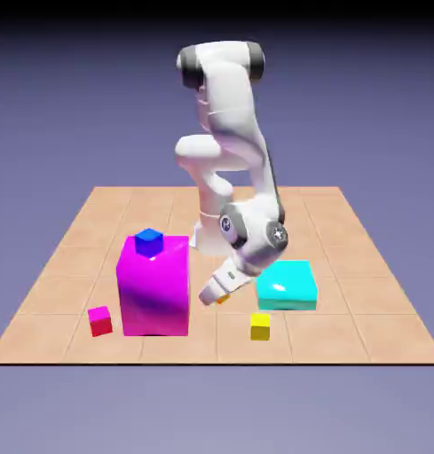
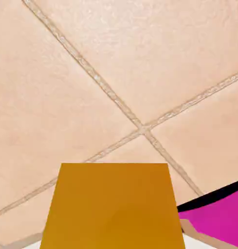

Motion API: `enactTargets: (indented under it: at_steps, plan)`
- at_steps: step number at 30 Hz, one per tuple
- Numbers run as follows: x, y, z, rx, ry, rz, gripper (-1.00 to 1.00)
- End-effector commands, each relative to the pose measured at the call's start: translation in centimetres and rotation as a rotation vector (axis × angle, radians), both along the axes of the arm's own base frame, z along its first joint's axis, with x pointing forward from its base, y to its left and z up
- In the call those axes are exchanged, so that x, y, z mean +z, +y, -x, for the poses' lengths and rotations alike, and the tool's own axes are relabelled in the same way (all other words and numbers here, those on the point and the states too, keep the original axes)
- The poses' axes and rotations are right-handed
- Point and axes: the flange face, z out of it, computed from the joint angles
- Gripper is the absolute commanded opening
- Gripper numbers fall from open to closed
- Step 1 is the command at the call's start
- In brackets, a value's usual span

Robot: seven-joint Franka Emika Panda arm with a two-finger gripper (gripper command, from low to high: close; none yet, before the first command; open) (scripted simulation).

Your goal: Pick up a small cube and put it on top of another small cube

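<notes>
Orange cube (image 2: 113,206): seen large between the claw's tips in the hand view, which it hides; only a sliver shows at the claw's end in the exterior view.
Claw (image 1: 217,293): closed on the orange cube, low over the tiled table (image 1: 344,239).
Yellow cube (image 1: 260,326): near the claw, toward the exterior view's right.
Large magenta block (image 1: 153,284): just beside the claw, toward the exterior view's left.
Blue cube (image 1: 148,241): set on the magenta block's top.

Orange cube (image 2: 113,204) hides pincer tips, cut off at btm edge.
</notes>
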Motion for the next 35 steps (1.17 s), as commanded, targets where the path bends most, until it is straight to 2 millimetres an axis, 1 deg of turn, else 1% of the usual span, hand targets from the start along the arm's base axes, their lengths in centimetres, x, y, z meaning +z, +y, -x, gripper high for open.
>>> enactTargets:
  at_steps: [1, 7, 8, 10, 12, 14, 17, 20, 23, 26, 27, 28, 31, 32, 33, 34, 35]
  plan:
    - [0.7, -0.2, -1.4, -0.056, -0.025, -0.003, -1.00]
    - [5.1, -1.6, -8.9, -0.390, -0.156, -0.050, -1.00]
    - [5.4, -3.1, -9.9, -0.473, -0.156, -0.051, -1.00]
    - [5.3, -7.6, -11.5, -0.666, -0.134, -0.045, -1.00]
    - [5.3, -12.1, -12.6, -0.854, -0.111, -0.041, -1.00]
    - [5.3, -16.6, -13.4, -1.035, -0.088, -0.039, -1.00]
    - [5.6, -23.3, -13.9, -1.294, -0.055, -0.043, -1.00]
    - [6.2, -29.8, -13.8, -1.534, -0.027, -0.055, -1.00]
    - [7.1, -36.0, -13.1, -1.754, -0.003, -0.076, -1.00]
    - [3.8, -44.5, -6.3, -1.963, 0.084, -0.065, -1.00]
    - [3.3, -46.0, -5.1, -1.999, 0.077, -0.072, -1.00]
    - [3.3, -46.0, -5.1, -1.999, 0.077, -0.072, -1.00]
    - [-2.1, -43.6, -3.9, -1.998, 0.077, -0.074, -1.00]
    - [-2.7, -43.3, -3.7, -1.998, 0.077, -0.073, -1.00]
    - [-2.7, -43.3, -3.7, -1.998, 0.077, -0.073, 1.00]
    - [-2.7, -43.3, -3.7, -1.998, 0.077, -0.073, 1.00]
    - [-0.9, -44.2, -4.2, -1.998, 0.077, -0.075, 1.00]
